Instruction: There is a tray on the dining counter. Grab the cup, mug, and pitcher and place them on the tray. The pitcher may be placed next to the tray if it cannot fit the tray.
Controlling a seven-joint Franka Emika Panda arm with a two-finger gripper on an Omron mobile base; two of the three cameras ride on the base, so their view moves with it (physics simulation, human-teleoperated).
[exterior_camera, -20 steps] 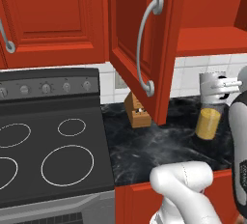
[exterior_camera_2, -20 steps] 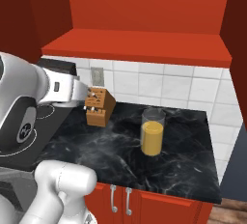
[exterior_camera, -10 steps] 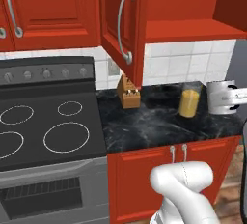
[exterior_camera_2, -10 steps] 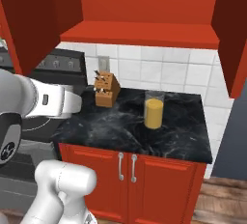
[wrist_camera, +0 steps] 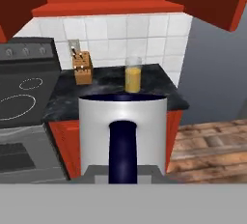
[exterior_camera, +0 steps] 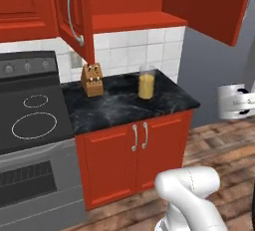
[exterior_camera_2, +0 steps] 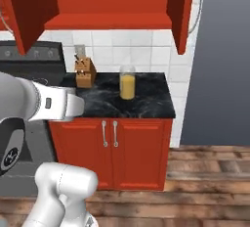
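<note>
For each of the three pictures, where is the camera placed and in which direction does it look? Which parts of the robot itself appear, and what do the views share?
Left base view: behind the arm on its left, facing the short black worktop; the white arm base shows lower right, and the mug at the right edge.
Right base view: behind on the right, facing the same worktop; the arm crosses the left side.
Hand view: on the hand, looking along the gripper past the held mug to the worktop.
Shared: the pitcher, knife block and stove.

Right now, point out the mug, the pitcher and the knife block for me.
mug (wrist_camera: 123, 121), hand view, on its grey side wall above the dark handle.
pitcher (exterior_camera_2: 127, 86), right base view, on its orange lower part.
knife block (exterior_camera: 92, 80), left base view, on its front face.
</note>
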